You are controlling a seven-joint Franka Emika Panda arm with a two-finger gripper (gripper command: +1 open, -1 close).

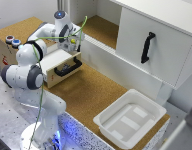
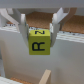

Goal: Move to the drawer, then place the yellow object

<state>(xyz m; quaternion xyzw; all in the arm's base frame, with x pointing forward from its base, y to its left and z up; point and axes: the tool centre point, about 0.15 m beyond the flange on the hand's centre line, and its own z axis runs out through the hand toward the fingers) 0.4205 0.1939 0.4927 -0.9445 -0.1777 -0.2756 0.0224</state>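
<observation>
Wrist view: fingers (image 2: 39,31) grip a yellow block (image 2: 38,44) marked "R" above the drawer (image 2: 20,62).

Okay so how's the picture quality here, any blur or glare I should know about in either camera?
Exterior view: soft overall, the white tub nearly washed out, blue light glowing by the arm's base. Wrist view: coarse and blurry, though the yellow object held in the hand is sharp enough to read a black R, with the cabinet panel behind it smeared and pale.
</observation>
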